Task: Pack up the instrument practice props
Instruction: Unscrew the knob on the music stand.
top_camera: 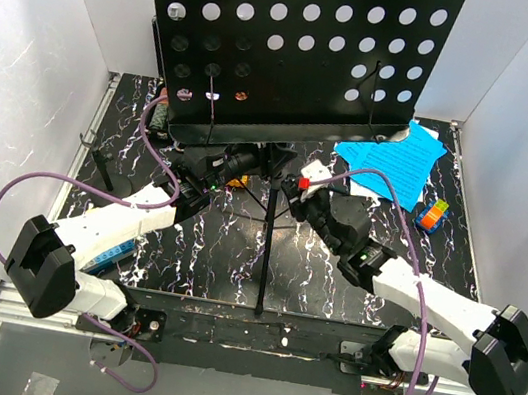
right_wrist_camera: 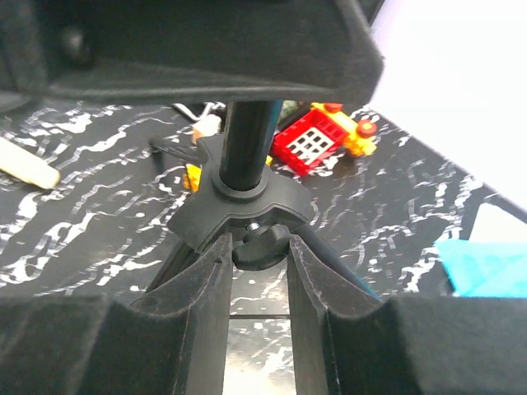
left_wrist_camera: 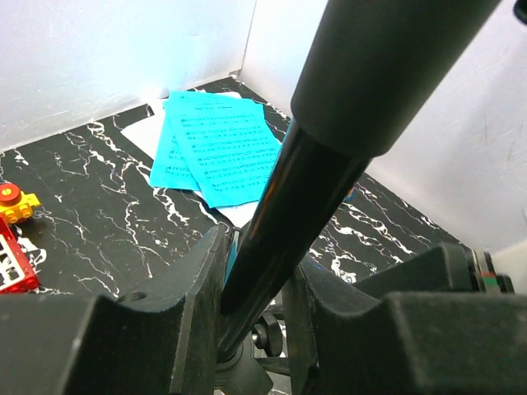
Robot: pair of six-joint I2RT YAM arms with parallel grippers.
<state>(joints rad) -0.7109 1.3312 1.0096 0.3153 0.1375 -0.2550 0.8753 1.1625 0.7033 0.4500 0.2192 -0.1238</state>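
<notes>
Left gripper (left_wrist_camera: 255,251): fingers (left_wrist_camera: 193,313) pinched in on the glossy black round pole (left_wrist_camera: 284,206) of the black metal music stand with hole-punched desk (top_camera: 300,41). The pole fills the gap and looks to touch both pads. The hold is low on the pole, just above the tripod hub and under the desk in the top view.

Right gripper (right_wrist_camera: 259,247): narrow gap, fingertips (right_wrist_camera: 216,263) on either side of the small black round clamp knob (right_wrist_camera: 262,239), which sits just under the black plastic tripod collar (right_wrist_camera: 243,206). The pads look to touch the knob on both sides, so it reads as closed on it. Both grippers meet at the same hub, left from the left and right from the right.

The stand is upright mid-table on the black marble-pattern tabletop (top_camera: 224,252), desk toward the rear wall. One thin black tripod leg (top_camera: 265,259) runs toward the near edge between the two arms.

Blue sheet-music pages (top_camera: 397,159): a fanned stack lying flat at right rear, just beside the desk's lower right corner and partly over a white paper sheet (left_wrist_camera: 144,132).

A small multicoloured cube (top_camera: 431,215) sits near the pages, by the right wall. A red toy block with white grid (right_wrist_camera: 309,144), with yellow pieces touching it, lies on the table beyond the pole in the right wrist view.
</notes>
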